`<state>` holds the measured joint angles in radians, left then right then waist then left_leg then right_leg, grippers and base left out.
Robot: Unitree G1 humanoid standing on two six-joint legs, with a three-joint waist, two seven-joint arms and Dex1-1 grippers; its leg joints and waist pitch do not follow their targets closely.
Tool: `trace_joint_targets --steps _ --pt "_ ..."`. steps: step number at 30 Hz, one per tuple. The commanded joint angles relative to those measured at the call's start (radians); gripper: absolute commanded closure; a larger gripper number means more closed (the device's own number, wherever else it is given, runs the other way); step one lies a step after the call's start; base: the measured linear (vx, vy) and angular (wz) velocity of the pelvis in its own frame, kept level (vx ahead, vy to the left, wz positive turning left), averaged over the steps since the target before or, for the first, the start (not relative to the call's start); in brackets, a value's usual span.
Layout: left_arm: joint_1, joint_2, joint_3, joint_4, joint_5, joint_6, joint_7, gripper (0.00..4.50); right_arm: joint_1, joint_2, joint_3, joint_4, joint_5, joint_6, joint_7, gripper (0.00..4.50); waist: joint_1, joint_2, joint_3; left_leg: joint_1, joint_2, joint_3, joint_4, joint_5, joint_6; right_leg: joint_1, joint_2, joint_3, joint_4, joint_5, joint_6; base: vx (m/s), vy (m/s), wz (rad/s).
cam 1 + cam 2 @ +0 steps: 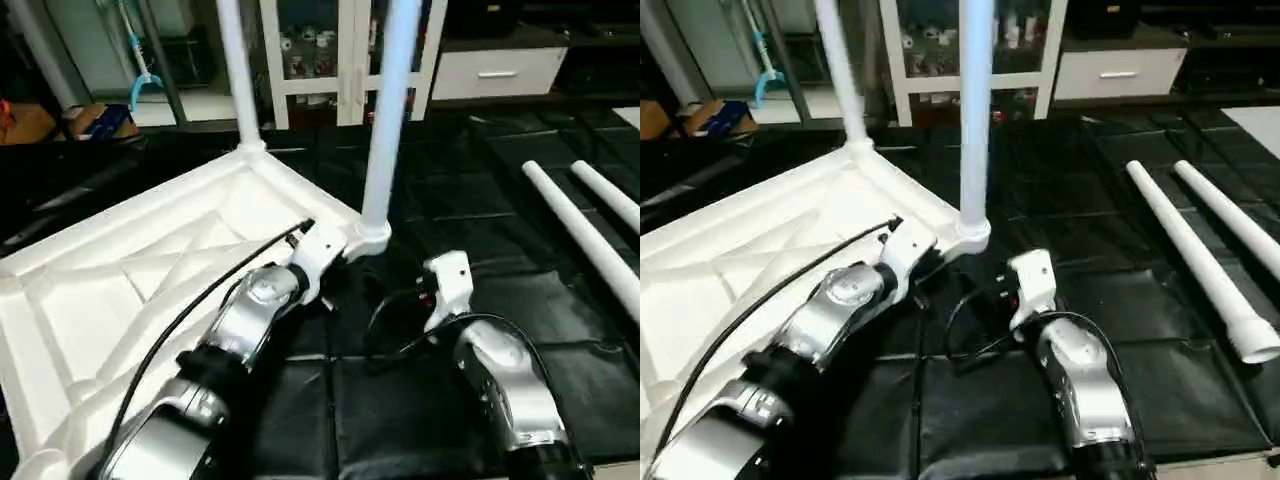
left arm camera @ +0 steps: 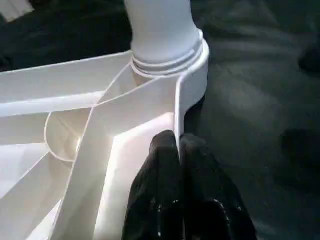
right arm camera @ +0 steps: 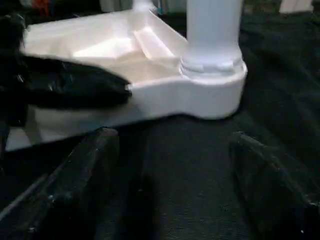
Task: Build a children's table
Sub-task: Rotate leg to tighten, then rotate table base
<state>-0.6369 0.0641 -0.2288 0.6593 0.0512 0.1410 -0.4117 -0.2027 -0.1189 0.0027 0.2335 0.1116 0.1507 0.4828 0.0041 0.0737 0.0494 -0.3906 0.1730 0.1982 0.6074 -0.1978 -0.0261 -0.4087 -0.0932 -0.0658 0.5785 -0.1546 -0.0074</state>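
Observation:
The white table top (image 1: 150, 260) lies upside down on the black mat, ribs facing up. Two white legs stand screwed into its sockets, one at the far corner (image 1: 232, 70) and one at the near right corner (image 1: 388, 110). My left gripper (image 2: 178, 150) is shut on the top's thin rim wall just beside that near corner socket (image 2: 192, 65). From the right wrist camera its black fingers (image 3: 75, 87) show clamped on the rim. My right gripper (image 3: 175, 165) hangs open just above the mat, pointing at the same socket (image 3: 210, 92), a short way off. Two loose legs (image 1: 585, 240) (image 1: 610, 195) lie on the right.
Black padded mat (image 1: 400, 400) covers the floor. A white glass-door cabinet (image 1: 340, 60) and a white drawer unit (image 1: 495, 72) stand at the back. A cardboard box (image 1: 90, 120) sits at the back left. Black cables loop over both forearms.

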Motion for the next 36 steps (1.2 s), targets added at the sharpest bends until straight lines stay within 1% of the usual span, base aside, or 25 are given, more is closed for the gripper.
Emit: trace_joint_targets --steps 1,2,3,4,5,6,7,8,10,13,14,15,16,17,18,19,20,21,22,23,24,25,28,32,36 --pt "-0.059 -0.008 0.091 -0.099 -0.095 -0.043 0.0 4.07 -0.023 0.009 0.014 -0.04 -0.006 0.018 -0.018 0.73 0.004 -0.019 -0.08 0.011 0.048 -0.03 -0.069 -0.123 0.109 0.052 -0.057 0.034 -0.052 -0.127 -0.231 0.0 0.0 0.0" --pt "-0.057 -0.002 0.103 -0.12 -0.106 -0.017 -0.002 3.96 -0.029 0.011 0.018 -0.037 -0.009 0.018 -0.021 0.73 0.008 -0.013 -0.089 0.012 0.05 -0.032 -0.062 -0.057 0.135 0.054 -0.057 0.033 -0.038 -0.042 -0.252 0.0 0.0 0.0" --pt "-0.055 0.001 0.108 -0.132 -0.109 -0.002 0.001 3.93 -0.031 0.012 0.021 -0.036 -0.01 0.018 -0.021 0.73 0.01 -0.018 -0.092 0.013 0.052 -0.032 -0.054 0.006 0.168 0.048 -0.053 0.031 -0.027 0.04 -0.271 0.0 0.0 0.0" --pt "-0.054 0.007 0.106 -0.142 -0.113 0.016 -0.018 3.87 -0.032 0.013 0.026 -0.04 -0.009 0.024 -0.025 0.73 0.012 -0.024 -0.091 0.009 0.05 -0.03 -0.05 0.047 0.205 0.047 -0.052 0.03 -0.022 0.079 -0.283 0.0 0.0 0.0" --pt "-0.052 0.009 0.109 -0.154 -0.115 0.022 -0.019 3.79 -0.034 0.014 0.028 -0.039 -0.009 0.027 -0.026 0.73 0.014 -0.021 -0.088 0.009 0.05 -0.029 -0.05 0.046 0.218 0.046 -0.054 0.03 -0.023 0.066 -0.285 0.0 0.0 0.0" --pt "-0.052 0.009 0.111 -0.164 -0.117 0.034 -0.024 3.58 -0.037 0.014 0.033 -0.036 -0.01 0.025 -0.026 0.73 0.016 -0.018 -0.082 0.01 0.051 -0.026 -0.051 0.018 0.224 0.045 -0.055 0.03 -0.031 0.01 -0.276 0.0 0.0 0.0" --pt "-0.051 0.01 0.111 -0.167 -0.117 0.035 -0.024 3.58 -0.038 0.014 0.033 -0.035 -0.01 0.025 -0.026 0.73 0.017 -0.019 -0.082 0.012 0.052 -0.026 -0.052 0.003 0.218 0.045 -0.056 0.03 -0.033 -0.016 -0.272 0.0 0.0 0.0" --pt "-0.042 0.015 0.115 -0.187 -0.112 0.04 -0.02 3.53 -0.041 0.016 0.038 -0.031 -0.01 0.026 -0.024 0.73 0.02 -0.031 -0.079 0.012 0.052 -0.023 -0.055 -0.029 0.205 0.046 -0.056 0.031 -0.039 -0.071 -0.264 0.0 0.0 0.0" --pt "-0.031 0.022 0.117 -0.201 -0.109 0.05 -0.02 3.36 -0.043 0.017 0.04 -0.028 -0.013 0.026 -0.024 0.73 0.023 -0.027 -0.076 0.015 0.054 -0.023 -0.06 -0.067 0.177 0.043 -0.054 0.032 -0.045 -0.136 -0.247 0.0 0.0 0.0" --pt "0.085 0.138 0.124 -0.376 -0.116 0.159 -0.08 3.12 -0.053 0.007 0.05 -0.016 -0.021 0.027 -0.017 0.73 0.023 -0.024 -0.073 0.015 0.058 -0.027 -0.07 -0.122 0.128 0.045 -0.054 0.033 -0.046 -0.193 -0.223 0.0 0.0 0.0" --pt "0.099 0.154 0.124 -0.4 -0.12 0.174 -0.093 3.07 -0.054 0.005 0.051 -0.015 -0.022 0.026 -0.017 0.73 0.019 -0.021 -0.071 0.014 0.058 -0.028 -0.075 -0.143 0.111 0.043 -0.053 0.034 -0.048 -0.214 -0.216 0.0 0.0 0.0" --pt "0.105 0.161 0.124 -0.41 -0.122 0.181 -0.098 2.85 -0.054 0.004 0.052 -0.015 -0.022 0.026 -0.016 0.73 0.018 -0.017 -0.07 0.025 0.057 -0.025 -0.074 -0.173 0.089 0.033 -0.047 0.035 -0.052 -0.236 -0.207 0.0 0.0 0.0" --pt "0.129 0.185 0.126 -0.45 -0.125 0.205 -0.114 2.85 -0.054 0.002 0.052 -0.016 -0.021 0.027 -0.017 0.73 0.017 -0.02 -0.07 0.026 0.055 -0.023 -0.074 -0.179 0.082 0.032 -0.046 0.036 -0.053 -0.238 -0.206 0.0 0.0 0.0" --pt "0.152 0.21 0.133 -0.483 -0.13 0.225 -0.13 2.76 -0.055 0.001 0.051 -0.016 -0.019 0.027 -0.016 0.73 0.025 -0.015 -0.07 0.031 0.058 -0.023 -0.075 -0.18 0.068 0.03 -0.047 0.038 -0.053 -0.232 -0.206 0.0 0.0 0.0" --pt "0.197 0.259 0.15 -0.551 -0.142 0.267 -0.159 2.71 -0.059 -0.002 0.049 -0.015 -0.014 0.03 -0.015 0.73 0.03 -0.017 -0.069 0.033 0.06 -0.024 -0.078 -0.189 0.055 0.029 -0.049 0.039 -0.05 -0.229 -0.207 0.0 0.0 0.0" --pt "0.197 0.259 0.15 -0.551 -0.142 0.267 -0.159 2.71 -0.059 -0.002 0.049 -0.015 -0.014 0.03 -0.015 0.73 0.027 -0.017 -0.068 0.026 0.06 -0.026 -0.081 -0.187 0.051 0.034 -0.048 0.039 -0.047 -0.226 -0.206 0.0 0.0 0.0" --pt "0.248 0.311 0.165 -0.624 -0.141 0.296 -0.18 2.52 -0.064 -0.005 0.048 -0.01 -0.011 0.03 -0.012 0.73 0.028 -0.019 -0.066 0.027 0.058 -0.024 -0.082 -0.197 0.046 0.03 -0.046 0.038 -0.049 -0.236 -0.199 0.0 0.0 0.0" --pt "0.251 0.313 0.165 -0.627 -0.141 0.297 -0.18 2.41 -0.064 -0.005 0.048 -0.009 -0.011 0.03 -0.012 0.73 0.026 -0.017 -0.067 0.025 0.058 -0.026 -0.084 -0.194 0.041 0.033 -0.046 0.04 -0.045 -0.225 -0.197 0.0 0.0 0.0" --pt "0.261 0.322 0.165 -0.641 -0.138 0.299 -0.183 2.33 -0.065 -0.005 0.048 -0.007 -0.01 0.029 -0.012 0.73 0.029 -0.014 -0.066 0.031 0.056 -0.023 -0.083 -0.207 0.033 0.027 -0.044 0.04 -0.049 -0.235 -0.19 0.0 0.0 0.0" --pt "0.286 0.32 0.155 -0.67 -0.15 0.295 -0.193 2.33 -0.069 -0.004 0.049 0.001 -0.011 0.025 -0.012 0.73 0.029 -0.022 -0.066 0.033 0.055 -0.021 -0.082 -0.213 0.031 0.025 -0.043 0.041 -0.051 -0.238 -0.189 0.0 0.0 0.0" --pt "0.3 0.317 0.145 -0.693 -0.164 0.304 -0.198 2.33 -0.072 -0.004 0.05 0.006 -0.01 0.023 -0.013 0.73 0.03 -0.018 -0.066 0.027 0.057 -0.025 -0.085 -0.208 0.026 0.032 -0.048 0.042 -0.047 -0.234 -0.19 0.0 0.0 0.0" --pt "0.328 0.31 0.117 -0.741 -0.189 0.329 -0.217 2.33 -0.076 -0.004 0.053 0.012 -0.009 0.02 -0.015 0.73 0.032 -0.017 -0.066 0.031 0.056 -0.023 -0.084 -0.22 0.018 0.027 -0.047 0.043 -0.049 -0.243 -0.189 0.0 0.0 0.0" --pt "0.34 0.297 0.091 -0.765 -0.192 0.346 -0.221 2.33 -0.079 -0.005 0.054 0.013 -0.008 0.018 -0.016 0.73 0.032 -0.018 -0.065 0.03 0.054 -0.023 -0.085 -0.228 0.007 0.028 -0.044 0.044 -0.051 -0.232 -0.184 0.0 0.0 0.0" --pt "0.306 0.232 0.058 -0.747 -0.193 0.391 -0.194 2.15 -0.085 -0.014 0.043 0.011 -0.004 0.019 -0.021 0.73 0.028 -0.025 -0.064 0.021 0.051 -0.025 -0.085 -0.228 0.008 0.038 -0.048 0.045 -0.052 -0.247 -0.172 0.0 0.0 0.0" --pt "0.237 0.165 0.023 -0.657 -0.172 0.412 -0.169 1.86 -0.089 -0.04 0.028 0.017 -0.003 0.019 -0.011 0.73 0.029 -0.025 -0.064 0.026 0.049 -0.025 -0.082 -0.244 0.005 0.035 -0.048 0.045 -0.06 -0.294 -0.162 0.0 0.0 0.0"
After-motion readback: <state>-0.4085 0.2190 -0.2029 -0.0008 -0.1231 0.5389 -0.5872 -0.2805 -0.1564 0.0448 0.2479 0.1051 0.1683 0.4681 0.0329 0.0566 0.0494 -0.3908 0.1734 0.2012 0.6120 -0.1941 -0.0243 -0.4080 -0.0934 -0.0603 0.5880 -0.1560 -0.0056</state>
